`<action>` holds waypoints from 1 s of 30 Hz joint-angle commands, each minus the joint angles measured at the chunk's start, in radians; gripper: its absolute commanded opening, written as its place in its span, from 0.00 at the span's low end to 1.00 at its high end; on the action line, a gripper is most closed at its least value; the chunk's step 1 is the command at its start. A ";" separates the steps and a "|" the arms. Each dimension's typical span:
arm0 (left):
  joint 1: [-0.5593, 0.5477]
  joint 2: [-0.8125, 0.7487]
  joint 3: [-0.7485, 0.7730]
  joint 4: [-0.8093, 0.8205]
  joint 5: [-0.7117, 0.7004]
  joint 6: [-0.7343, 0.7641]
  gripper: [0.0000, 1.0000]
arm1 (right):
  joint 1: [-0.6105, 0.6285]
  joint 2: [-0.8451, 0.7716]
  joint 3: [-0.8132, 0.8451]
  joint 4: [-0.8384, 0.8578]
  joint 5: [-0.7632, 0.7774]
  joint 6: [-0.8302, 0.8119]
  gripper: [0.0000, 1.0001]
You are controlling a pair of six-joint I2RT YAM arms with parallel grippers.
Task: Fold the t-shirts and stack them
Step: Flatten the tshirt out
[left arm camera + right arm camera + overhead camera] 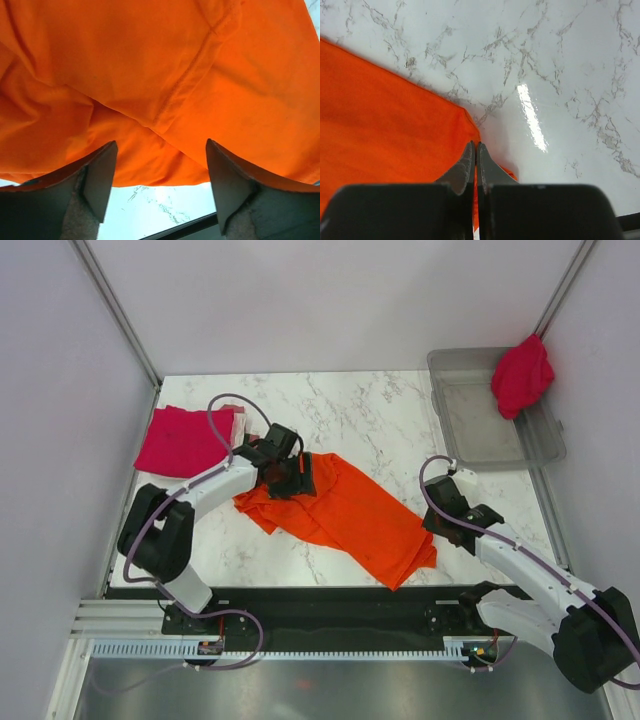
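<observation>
A bright orange t-shirt (345, 510) lies crumpled and spread diagonally across the middle of the marble table. My left gripper (285, 475) is open at the shirt's upper left part; in the left wrist view (160, 150) its fingers stand wide apart with orange cloth (150, 60) just beyond them. My right gripper (440, 518) is at the shirt's right corner; in the right wrist view (476, 145) the jaws are shut on the orange hem (385, 135). A folded crimson shirt (180, 440) lies at the far left with a pale pink one (238, 425) at its right edge.
A clear grey plastic bin (480, 425) stands at the back right with another crimson shirt (522, 375) draped over its far corner. Bare marble (360, 415) lies behind the orange shirt. A black strip (330, 600) runs along the near table edge.
</observation>
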 commanded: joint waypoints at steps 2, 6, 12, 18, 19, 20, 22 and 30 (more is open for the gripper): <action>-0.034 0.040 0.018 0.027 0.026 0.018 0.71 | -0.010 -0.017 0.012 0.021 -0.011 -0.017 0.00; -0.045 0.082 0.029 0.045 0.051 0.009 0.57 | -0.010 -0.017 0.015 0.023 -0.008 -0.028 0.00; -0.045 0.138 0.049 0.046 0.002 0.000 0.54 | -0.011 -0.051 0.015 0.020 -0.010 -0.036 0.00; -0.047 0.132 0.063 0.050 -0.049 -0.002 0.24 | -0.013 -0.063 0.015 0.012 -0.005 -0.043 0.00; -0.044 0.131 0.066 0.050 -0.054 0.001 0.21 | -0.013 -0.065 0.015 0.009 -0.003 -0.043 0.00; -0.044 0.131 0.073 0.048 -0.055 0.003 0.18 | -0.013 -0.065 0.015 0.009 -0.002 -0.043 0.00; -0.044 0.134 0.092 0.048 -0.055 0.009 0.04 | -0.013 -0.065 0.015 0.010 -0.002 -0.043 0.00; -0.034 0.096 0.127 0.007 -0.061 0.024 0.02 | -0.013 -0.065 0.016 0.009 0.012 -0.045 0.00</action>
